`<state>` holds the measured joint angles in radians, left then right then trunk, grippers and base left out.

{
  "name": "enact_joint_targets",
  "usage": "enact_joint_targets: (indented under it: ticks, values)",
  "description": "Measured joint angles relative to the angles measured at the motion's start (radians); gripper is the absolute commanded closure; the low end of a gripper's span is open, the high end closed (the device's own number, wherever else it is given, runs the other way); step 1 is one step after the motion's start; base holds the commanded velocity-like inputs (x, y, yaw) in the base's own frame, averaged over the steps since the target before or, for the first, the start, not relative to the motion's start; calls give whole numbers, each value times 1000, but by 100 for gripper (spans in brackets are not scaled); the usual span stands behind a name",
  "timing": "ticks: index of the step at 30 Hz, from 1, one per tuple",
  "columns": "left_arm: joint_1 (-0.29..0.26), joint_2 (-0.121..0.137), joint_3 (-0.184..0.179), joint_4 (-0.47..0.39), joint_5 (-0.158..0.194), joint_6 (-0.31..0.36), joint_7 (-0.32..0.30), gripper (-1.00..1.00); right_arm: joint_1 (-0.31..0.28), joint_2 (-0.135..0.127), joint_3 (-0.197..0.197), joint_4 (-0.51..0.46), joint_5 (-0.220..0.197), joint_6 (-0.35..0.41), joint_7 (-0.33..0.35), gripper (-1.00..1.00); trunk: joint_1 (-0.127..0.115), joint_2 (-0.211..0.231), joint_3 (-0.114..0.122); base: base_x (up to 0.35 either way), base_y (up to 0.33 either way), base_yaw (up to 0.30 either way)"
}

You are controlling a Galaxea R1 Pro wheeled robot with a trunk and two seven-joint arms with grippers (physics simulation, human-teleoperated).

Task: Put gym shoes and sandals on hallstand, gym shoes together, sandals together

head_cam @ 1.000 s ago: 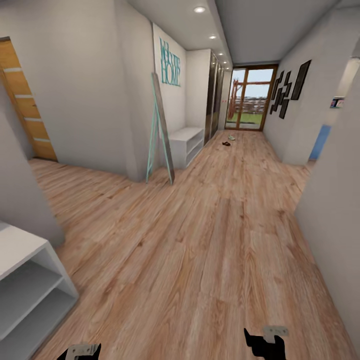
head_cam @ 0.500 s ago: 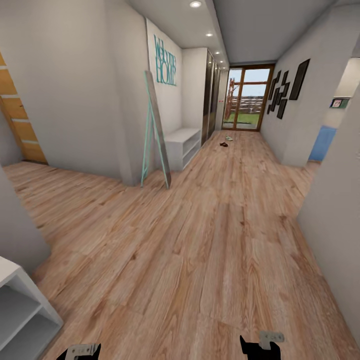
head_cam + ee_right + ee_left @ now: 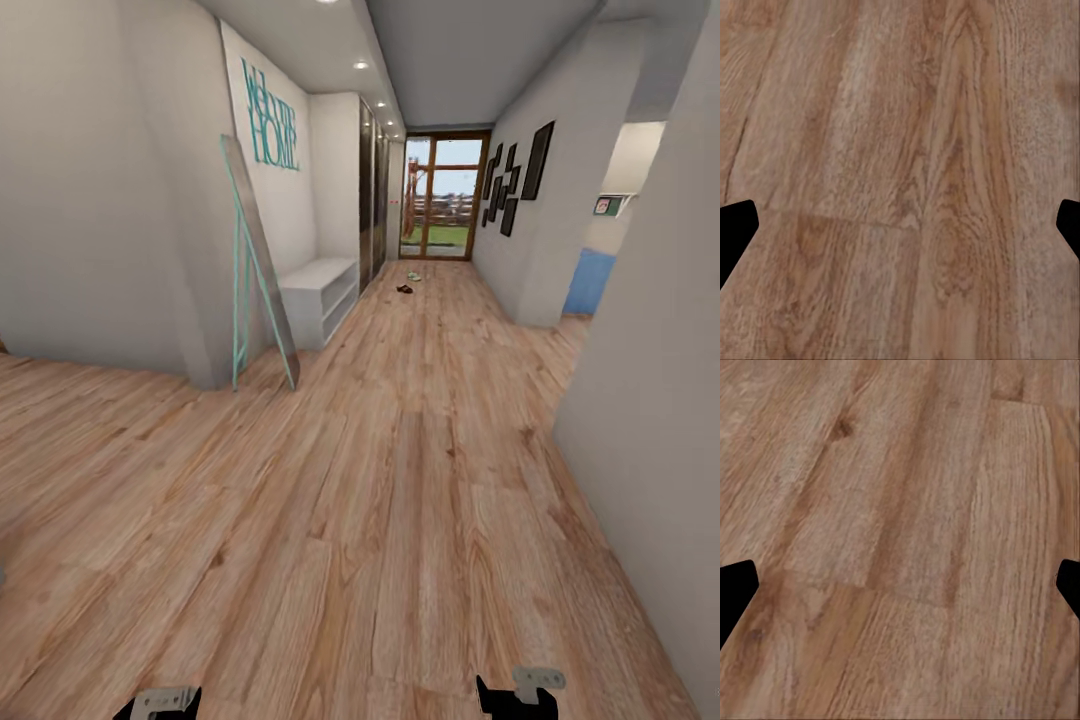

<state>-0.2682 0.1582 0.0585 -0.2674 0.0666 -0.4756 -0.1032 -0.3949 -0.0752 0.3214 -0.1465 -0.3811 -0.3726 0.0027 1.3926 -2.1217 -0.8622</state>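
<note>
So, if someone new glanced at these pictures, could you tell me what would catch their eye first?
Probably the long corridor floor of light wood planks, running to a glass door at the far end. Next, the teal "Welcome Home" lettering on the left wall, above a leaning mirror and the white hallstand. Small shoes lie far down the floor.

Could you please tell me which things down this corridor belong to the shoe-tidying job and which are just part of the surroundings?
For the job:
- sandals, far down the corridor floor
- gym shoes, just beyond them
- hallstand, against the left wall

Just surroundings:
- leaning mirror
- WELCOME HOME lettering
- black picture frames
- glass door
</note>
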Motion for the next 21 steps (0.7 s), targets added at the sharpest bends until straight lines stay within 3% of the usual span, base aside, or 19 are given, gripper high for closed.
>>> enact_joint_targets:
  ticks: [12,21]
  values:
    - [0,0,0,0,0,1,0,-100,0,0,0,0,-3,0,0,-100,0,0,0,287,0,-291]
    - [0,0,0,0,0,0,0,-100,0,0,0,0,-3,0,0,-100,1,0,0,36,0,-291]
